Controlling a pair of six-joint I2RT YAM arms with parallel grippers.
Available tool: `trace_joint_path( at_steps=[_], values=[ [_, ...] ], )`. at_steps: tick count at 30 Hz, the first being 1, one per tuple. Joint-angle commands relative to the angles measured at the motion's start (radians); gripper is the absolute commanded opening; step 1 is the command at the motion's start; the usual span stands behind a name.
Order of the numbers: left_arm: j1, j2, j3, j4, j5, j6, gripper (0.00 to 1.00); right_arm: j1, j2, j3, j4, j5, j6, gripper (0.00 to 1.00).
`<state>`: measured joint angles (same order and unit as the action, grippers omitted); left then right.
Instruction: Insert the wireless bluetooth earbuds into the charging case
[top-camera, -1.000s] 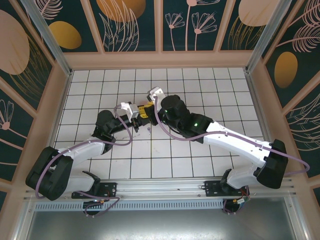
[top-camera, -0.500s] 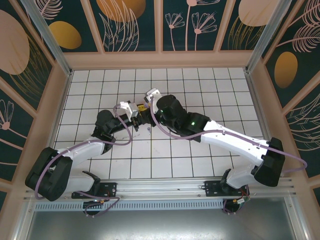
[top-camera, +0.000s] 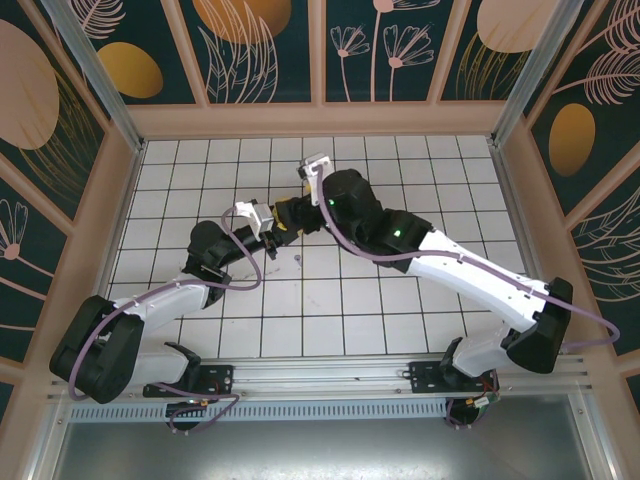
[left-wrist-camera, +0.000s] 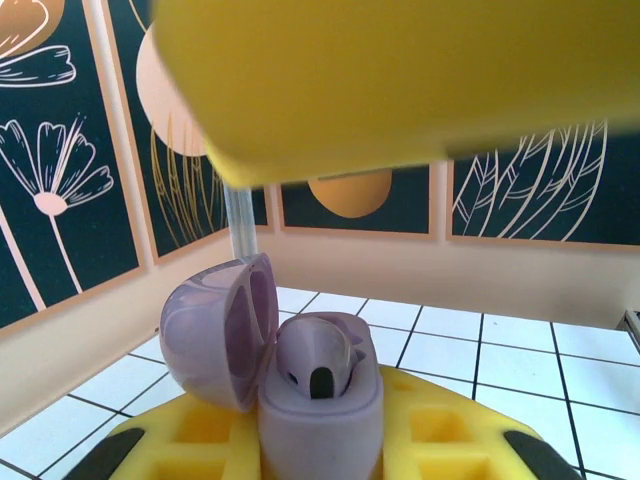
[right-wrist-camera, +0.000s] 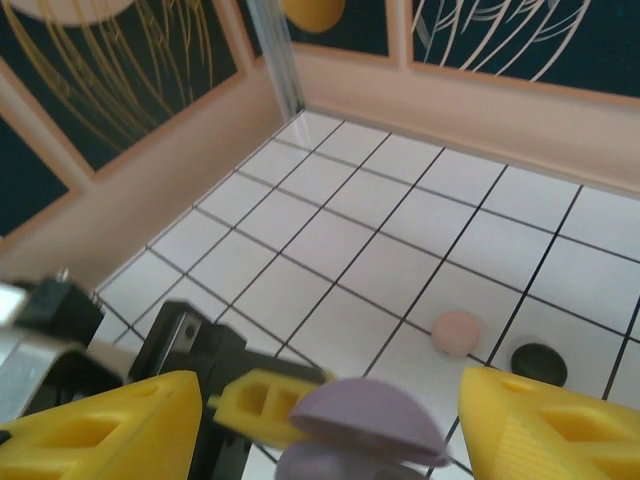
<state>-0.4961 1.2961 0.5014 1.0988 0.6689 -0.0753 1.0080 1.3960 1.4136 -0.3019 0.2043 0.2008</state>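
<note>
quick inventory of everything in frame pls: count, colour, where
lilac charging case: 1, lilac, lid open, held in the left gripper
earbud: 1, lilac, sitting in the open case
pink round case: 1, pink, on a floor tile
black round case: 1, black, on the tile beside the pink one
small dark item: 1, on a tile, too small to identify
tiled floor: white, dark grid
left gripper: yellow fingers, shut on the case
right gripper: yellow fingers, open, at the case lid
</note>
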Motion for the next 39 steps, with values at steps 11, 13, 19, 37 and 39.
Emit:
trace_joint_path(
  at_steps=[11,13,19,37,39],
  values=[
    [-0.004,-0.010,-0.009,0.078,-0.058,-0.024,0.00,-0.096,-0.134,-0.042,0.008,-0.013,0.193,0.71],
    [-0.004,-0.023,-0.033,0.105,-0.146,-0.025,0.00,-0.118,-0.159,-0.098,0.003,0.007,0.246,0.71],
    [-0.004,-0.064,-0.099,0.177,-0.324,-0.017,0.00,-0.201,-0.197,-0.302,0.003,-0.073,0.350,0.70],
    [0.037,-0.165,-0.226,0.281,-0.608,-0.080,0.00,-0.138,0.425,-0.188,-0.034,-0.246,0.190,0.53],
    [0.056,-0.181,-0.240,0.286,-0.621,-0.098,0.00,-0.129,0.471,-0.145,-0.052,-0.238,0.177,0.52]
  ],
)
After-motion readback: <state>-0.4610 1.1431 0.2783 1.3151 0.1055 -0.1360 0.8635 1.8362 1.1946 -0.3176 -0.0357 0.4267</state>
